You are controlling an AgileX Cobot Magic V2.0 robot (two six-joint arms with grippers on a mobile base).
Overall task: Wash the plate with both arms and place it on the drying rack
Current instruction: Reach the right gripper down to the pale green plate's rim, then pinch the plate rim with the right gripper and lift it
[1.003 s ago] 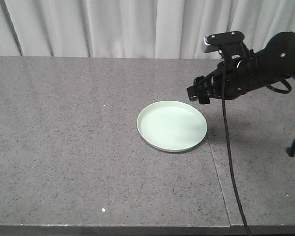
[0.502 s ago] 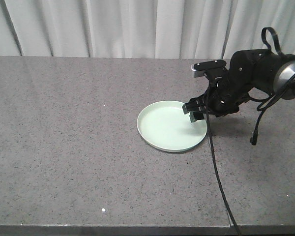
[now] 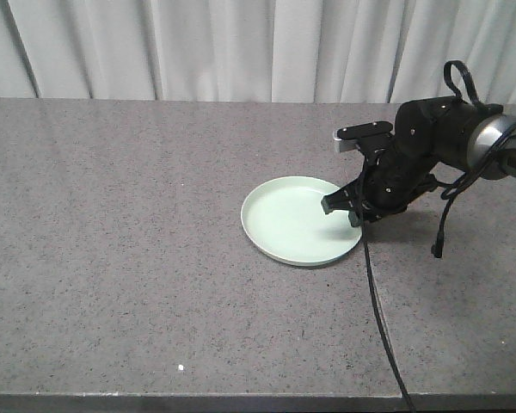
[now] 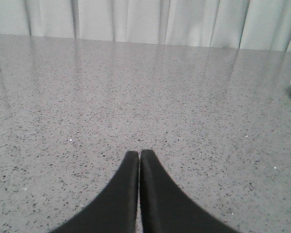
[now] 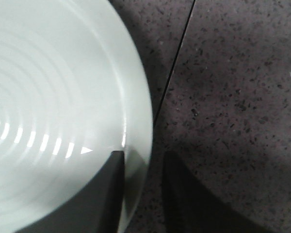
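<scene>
You're at the grasping step: your right gripper (image 5: 143,160) has its jaws spread astride the low raised rim of the round, glossy, pale mint-green plastic plate (image 3: 297,219), which lies flat on the speckled grey stone bench (image 3: 112,258). Next, I judge, pinch that rim gently, since smooth plastic may slip. The jaws of your left gripper (image 4: 139,156) are pressed together, holding nothing.

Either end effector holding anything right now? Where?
Nothing gripped: the right end effector straddles the plate rim, open, not clamped; the left end effector is shut, empty.
</scene>
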